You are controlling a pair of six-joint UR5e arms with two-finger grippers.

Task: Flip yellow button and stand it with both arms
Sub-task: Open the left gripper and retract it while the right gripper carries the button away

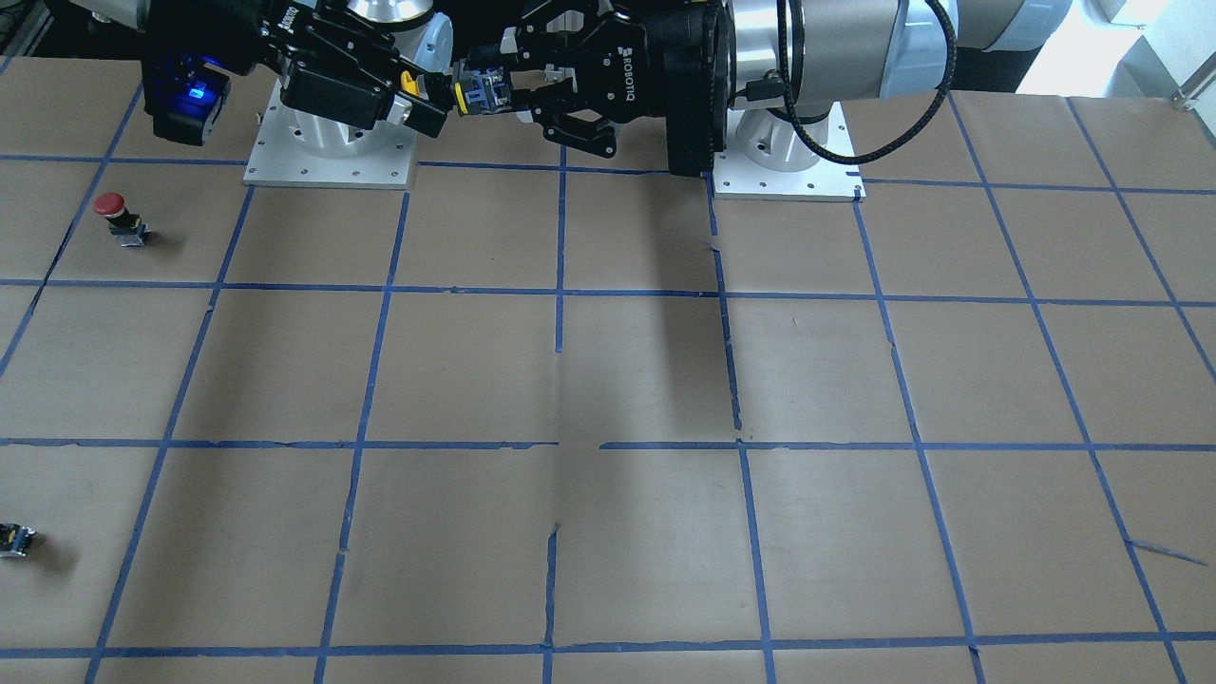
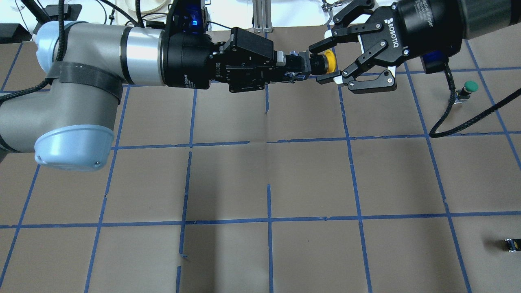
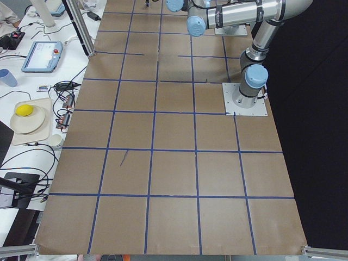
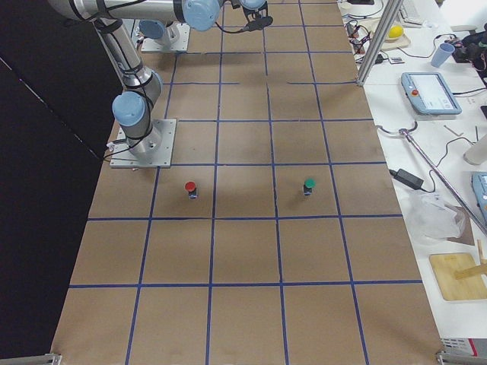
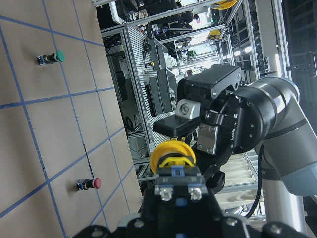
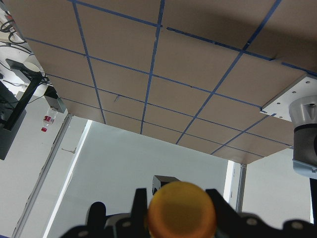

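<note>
The yellow button (image 2: 329, 63) is held in the air above the far middle of the table, lying sideways. My left gripper (image 2: 299, 65) is shut on its black-grey body. My right gripper (image 2: 323, 63) faces it from the other side, and its fingers lie against the round yellow cap. In the front-facing view the two grippers meet tip to tip, the left gripper (image 1: 475, 95) on the view's right and the right gripper (image 1: 423, 95) on its left. The left wrist view shows the cap (image 5: 173, 151) under a right finger pad (image 5: 176, 126). The right wrist view shows the cap (image 6: 183, 208) between its fingers.
A red-capped button (image 1: 112, 214) stands on the table at the robot's right. A green-capped button (image 2: 468, 88) stands further out on that side. The arm base plates (image 1: 328, 171) sit on the brown, blue-taped table.
</note>
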